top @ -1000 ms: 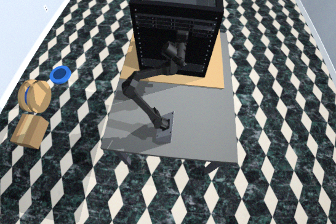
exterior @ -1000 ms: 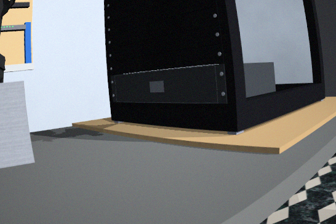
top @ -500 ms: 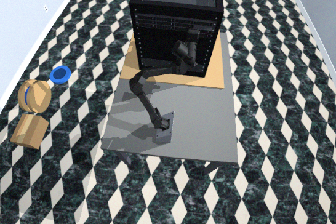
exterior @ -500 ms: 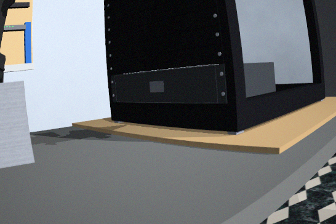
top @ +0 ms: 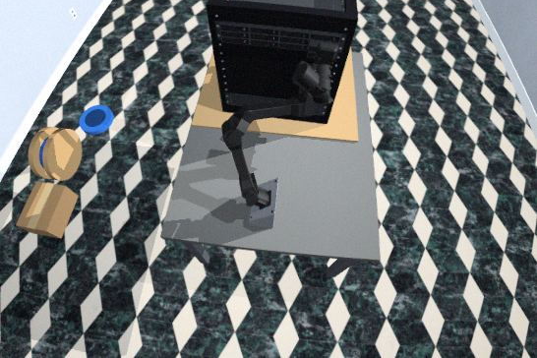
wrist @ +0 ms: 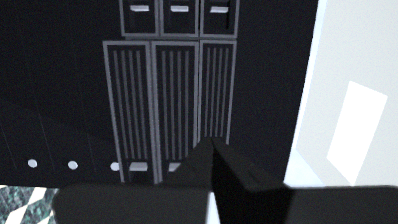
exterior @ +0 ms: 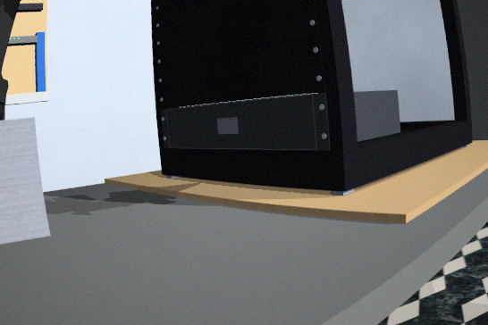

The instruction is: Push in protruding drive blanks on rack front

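Note:
The black rack (top: 282,12) (exterior: 250,168) stands upright on a wooden board (top: 339,131) (exterior: 375,212). Its drive bay (top: 261,36) spans the upper front, with several dark blanks in three rows. In the wrist view, three long ribbed blanks show side by side: one at left (wrist: 129,100), one in the middle (wrist: 175,100) and one at right (wrist: 217,85). Which of them stick out I cannot tell. My gripper (wrist: 209,145) is shut and empty, in front of the bay's right end. Its fingertips overlap the lower ends of the middle and right blanks; contact is unclear. It is outside the exterior view.
A wide panel (exterior: 197,130) fills the rack's bottom front. The arm's base plate (top: 263,217) is on the grey table (top: 325,203). A blue ring (top: 85,120), a wooden spool (top: 66,155) and a brown box (top: 49,209) are on the floor at left. A wall stands behind.

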Robot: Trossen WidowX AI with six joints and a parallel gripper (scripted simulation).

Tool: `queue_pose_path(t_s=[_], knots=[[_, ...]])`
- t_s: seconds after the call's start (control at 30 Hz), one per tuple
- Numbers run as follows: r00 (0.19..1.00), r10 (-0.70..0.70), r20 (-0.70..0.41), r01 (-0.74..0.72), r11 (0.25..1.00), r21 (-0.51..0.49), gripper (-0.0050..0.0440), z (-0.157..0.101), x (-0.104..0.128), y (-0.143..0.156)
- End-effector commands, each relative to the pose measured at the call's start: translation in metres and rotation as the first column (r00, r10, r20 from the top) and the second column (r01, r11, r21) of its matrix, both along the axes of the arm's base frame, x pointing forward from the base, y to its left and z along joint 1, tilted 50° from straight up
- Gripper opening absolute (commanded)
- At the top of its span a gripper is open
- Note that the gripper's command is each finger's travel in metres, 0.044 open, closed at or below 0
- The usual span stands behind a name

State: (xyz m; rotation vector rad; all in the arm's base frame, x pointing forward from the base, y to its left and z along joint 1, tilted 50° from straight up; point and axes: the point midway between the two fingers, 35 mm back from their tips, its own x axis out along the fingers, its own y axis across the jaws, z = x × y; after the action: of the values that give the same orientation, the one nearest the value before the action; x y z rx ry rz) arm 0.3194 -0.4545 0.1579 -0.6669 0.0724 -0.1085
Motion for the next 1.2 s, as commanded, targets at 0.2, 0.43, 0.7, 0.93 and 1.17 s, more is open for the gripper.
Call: queue_pose_path(t_s=[0.2, 0.43, 0.7, 0.93, 1.17], knots=[[1.0, 0.002, 0.011, -0.002, 0.999, -0.037, -0.005, 0.011, 0.003, -0.011], [1.0, 0.002, 0.011, -0.002, 0.999, -0.037, -0.005, 0.011, 0.016, -0.012], [1.0, 0.002, 0.011, -0.002, 0.999, -0.037, -0.005, 0.011, 0.016, -0.012], [1.0, 0.002, 0.011, -0.002, 0.999, -0.037, -0.005, 0.011, 0.016, -0.012], [1.0, 0.002, 0.011, -0.002, 0.999, -0.037, -0.005, 0.011, 0.016, -0.012]])
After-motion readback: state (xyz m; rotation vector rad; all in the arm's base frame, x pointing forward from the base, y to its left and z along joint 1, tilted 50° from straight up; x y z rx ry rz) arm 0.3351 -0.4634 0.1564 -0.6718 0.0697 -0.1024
